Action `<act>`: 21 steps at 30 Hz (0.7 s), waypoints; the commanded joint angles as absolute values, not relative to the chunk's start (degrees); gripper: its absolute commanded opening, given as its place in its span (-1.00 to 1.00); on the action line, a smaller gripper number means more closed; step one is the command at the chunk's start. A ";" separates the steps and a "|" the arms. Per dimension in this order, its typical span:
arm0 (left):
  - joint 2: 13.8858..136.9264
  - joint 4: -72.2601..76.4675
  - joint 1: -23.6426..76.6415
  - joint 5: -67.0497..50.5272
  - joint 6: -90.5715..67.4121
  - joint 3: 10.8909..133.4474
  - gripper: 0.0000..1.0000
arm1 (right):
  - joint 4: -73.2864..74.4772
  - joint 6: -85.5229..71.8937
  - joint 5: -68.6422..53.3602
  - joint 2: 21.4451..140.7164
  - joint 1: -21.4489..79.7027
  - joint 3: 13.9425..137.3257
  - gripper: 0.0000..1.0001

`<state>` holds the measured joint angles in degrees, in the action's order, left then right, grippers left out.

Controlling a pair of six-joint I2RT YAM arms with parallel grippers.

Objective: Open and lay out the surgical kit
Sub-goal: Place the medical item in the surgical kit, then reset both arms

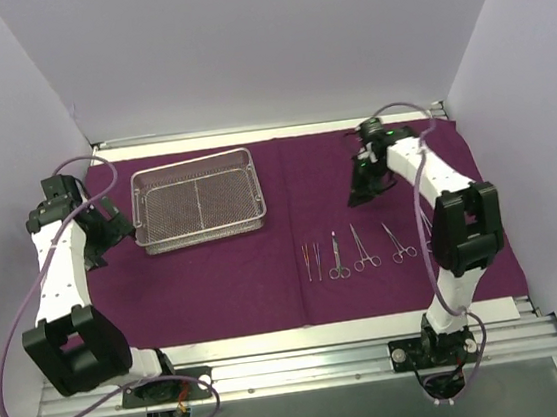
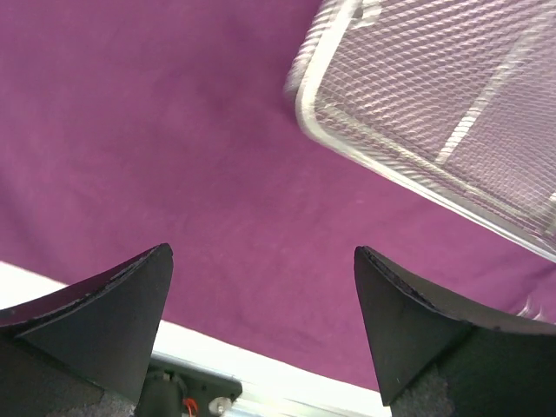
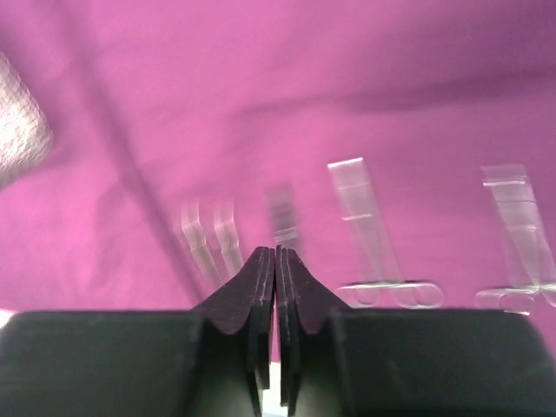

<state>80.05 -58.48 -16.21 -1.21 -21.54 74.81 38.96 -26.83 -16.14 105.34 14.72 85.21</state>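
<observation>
Six slim steel instruments (image 1: 336, 257) lie in a row on the spread purple cloth wrap (image 1: 217, 286), ring handles toward 6 o'clock, at about 4 o'clock from the cloth's middle. The wire-mesh tray (image 1: 190, 162) sits on the cloth at 10 o'clock. The left pincer (image 1: 109, 226), fingers wide apart, hovers at the tray's 9 o'clock. The right pincer (image 1: 363, 197), fingers pressed together on nothing, hangs at the row's 12 o'clock.

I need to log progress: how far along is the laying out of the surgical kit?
Done: the purple cloth lies spread flat, the mesh tray looks empty, and the instruments lie in a row beside it. In hand: nothing; right jaws shut, left jaws open. Left: apparently little.
</observation>
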 commanded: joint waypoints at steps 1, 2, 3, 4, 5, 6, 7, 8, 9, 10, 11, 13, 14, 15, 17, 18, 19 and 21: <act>82.87 -59.94 -18.19 2.37 -23.03 74.18 0.87 | 39.11 -24.89 -13.37 102.74 7.40 81.92 -0.99; 83.23 -59.85 -18.54 2.98 -23.11 74.09 0.87 | 38.94 -23.92 -11.71 103.27 4.34 81.74 -1.00; 82.97 -59.24 -19.24 3.95 -23.29 73.74 0.87 | 38.76 -22.95 -10.82 103.62 2.65 81.83 -1.00; 82.62 -58.89 -19.42 5.26 -23.73 72.78 0.87 | 38.76 -21.63 -9.94 104.06 1.07 81.83 -1.00; 82.44 -58.63 -19.86 7.10 -24.25 72.08 0.88 | 38.67 -21.01 -8.45 104.50 0.27 81.74 -1.00; 82.44 -57.75 -20.39 7.21 -25.39 71.29 0.87 | 38.06 -20.48 -7.92 104.59 -3.48 80.96 -1.00; 82.79 -57.48 -21.35 7.21 -26.27 70.41 0.88 | 37.97 -19.96 -7.48 104.59 -4.99 80.60 -1.00; 83.23 -57.48 -21.97 6.77 -27.06 68.92 0.93 | 37.88 -19.43 -6.95 104.50 -6.40 79.99 -1.00; 83.84 -56.52 -22.49 6.77 -28.29 68.12 0.90 | 36.92 -19.08 -6.33 104.24 -8.94 79.37 -1.00; 84.02 -56.25 -23.98 6.42 -28.74 67.51 0.81 | 36.57 -18.90 -5.98 103.98 -10.18 78.23 -1.00; 84.28 -54.51 -24.95 5.37 -28.83 66.46 0.67 | 36.21 -18.81 -5.54 103.63 -11.33 77.87 -1.00; 84.81 -52.92 -26.19 3.86 -28.83 65.57 0.22 | 35.25 -18.37 -4.84 103.80 -13.61 77.43 -1.00; 85.16 -52.48 -27.15 3.78 -29.09 65.31 0.10 | 35.07 -18.11 -4.40 104.32 -13.97 77.52 -1.00; 86.65 -52.04 -27.59 2.47 -29.18 65.39 -0.01 | 35.33 -17.76 -3.87 104.67 -14.50 77.69 -1.00; 88.23 -50.90 -27.86 1.68 -29.09 65.04 -0.35 | 35.07 -17.93 -3.16 105.03 -16.60 77.78 -1.00; 90.16 -50.02 -27.86 1.15 -28.83 64.78 -0.42 | 34.72 -18.19 -2.99 105.03 -17.57 77.70 -1.00; 91.31 -50.10 -27.95 0.45 -28.92 64.78 -0.48 | 34.54 -18.72 -2.99 105.12 -18.45 77.78 -1.00; 93.68 -48.61 -27.95 0.00 -28.48 64.51 -0.68 | 34.80 -18.55 -4.04 106.08 -19.86 78.74 -1.00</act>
